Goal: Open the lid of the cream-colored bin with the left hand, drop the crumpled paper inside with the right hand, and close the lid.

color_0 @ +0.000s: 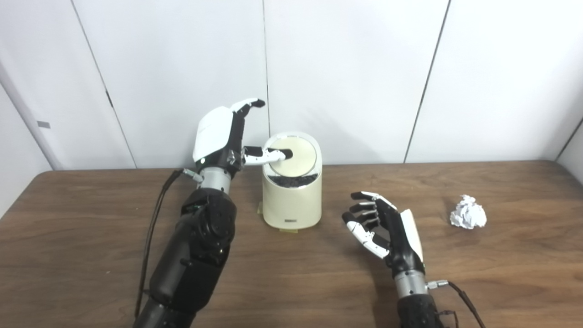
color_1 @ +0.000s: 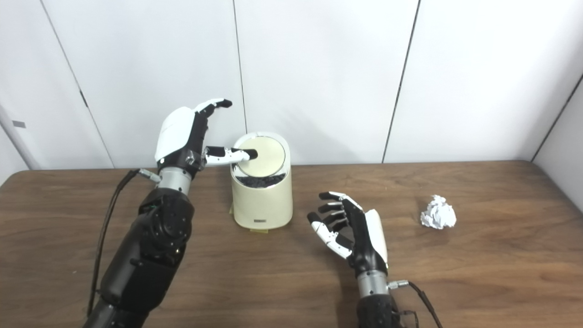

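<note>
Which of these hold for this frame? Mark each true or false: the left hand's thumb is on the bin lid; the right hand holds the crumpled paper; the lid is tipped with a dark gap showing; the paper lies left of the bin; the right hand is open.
1. The left hand has its thumb on the lid of the cream-colored bin. True.
2. The right hand holds the crumpled paper. False: the paper lies alone on the table, apart from that hand.
3. The lid is tipped, with a dark gap at its near edge. True.
4. The paper lies left of the bin. False: it lies far to the right.
5. The right hand is open. True: its fingers are spread and empty.
</note>
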Robot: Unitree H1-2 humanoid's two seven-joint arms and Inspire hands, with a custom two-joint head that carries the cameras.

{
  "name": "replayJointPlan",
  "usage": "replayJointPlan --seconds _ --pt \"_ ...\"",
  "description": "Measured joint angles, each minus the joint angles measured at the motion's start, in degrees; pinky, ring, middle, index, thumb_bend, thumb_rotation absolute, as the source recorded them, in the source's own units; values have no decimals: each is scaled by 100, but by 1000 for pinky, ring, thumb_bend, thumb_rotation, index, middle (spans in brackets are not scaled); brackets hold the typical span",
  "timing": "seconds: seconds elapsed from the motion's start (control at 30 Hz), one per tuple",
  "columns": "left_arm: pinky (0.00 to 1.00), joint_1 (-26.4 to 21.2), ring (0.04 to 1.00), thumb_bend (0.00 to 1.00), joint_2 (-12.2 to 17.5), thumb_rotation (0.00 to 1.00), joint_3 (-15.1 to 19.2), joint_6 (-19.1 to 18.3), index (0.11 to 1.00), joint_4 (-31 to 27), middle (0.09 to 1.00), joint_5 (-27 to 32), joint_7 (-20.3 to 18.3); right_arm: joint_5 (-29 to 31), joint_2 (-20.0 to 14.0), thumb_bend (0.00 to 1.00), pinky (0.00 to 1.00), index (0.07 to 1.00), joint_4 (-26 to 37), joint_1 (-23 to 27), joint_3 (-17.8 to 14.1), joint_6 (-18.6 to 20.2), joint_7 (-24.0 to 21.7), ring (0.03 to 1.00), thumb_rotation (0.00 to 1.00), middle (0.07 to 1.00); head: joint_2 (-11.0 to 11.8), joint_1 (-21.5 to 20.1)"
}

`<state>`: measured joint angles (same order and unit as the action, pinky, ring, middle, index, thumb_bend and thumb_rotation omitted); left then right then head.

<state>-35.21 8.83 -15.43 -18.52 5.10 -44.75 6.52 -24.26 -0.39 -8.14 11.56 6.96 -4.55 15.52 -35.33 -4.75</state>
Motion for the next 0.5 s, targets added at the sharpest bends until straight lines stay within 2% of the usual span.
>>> replayJointPlan --seconds 0.1,0.17,0.27,0.4,0.43,0.5 --pt "843 -19 869 1000 104 324 -136 156 812 276 864 -347 313 -5 -3 311 404 691 -1 0 1 0 13 534 525 608 0 -9" --pt "873 -77 879 998 134 323 -203 229 814 477 855 -509 477 -12 -6 304 383 693 -1 -1 1 0 15 515 513 594 -9 -17" --pt "935 -174 905 993 132 337 -259 246 828 723 869 -602 573 -13 -5 308 425 693 1 0 6 0 14 564 518 630 -9 -26" --pt "943 -217 907 986 108 369 -318 273 836 918 866 -671 638 -29 -2 307 385 689 0 5 22 -1 16 514 507 590 -18 -35" --pt "945 -217 902 982 101 379 -327 275 837 941 861 -673 638 -35 -2 304 344 692 0 5 22 -1 16 458 503 539 -18 -44" --pt "943 -235 886 978 99 414 -339 284 834 1042 847 -686 641 -42 -1 307 368 692 0 5 22 -1 16 495 504 570 -26 -44"
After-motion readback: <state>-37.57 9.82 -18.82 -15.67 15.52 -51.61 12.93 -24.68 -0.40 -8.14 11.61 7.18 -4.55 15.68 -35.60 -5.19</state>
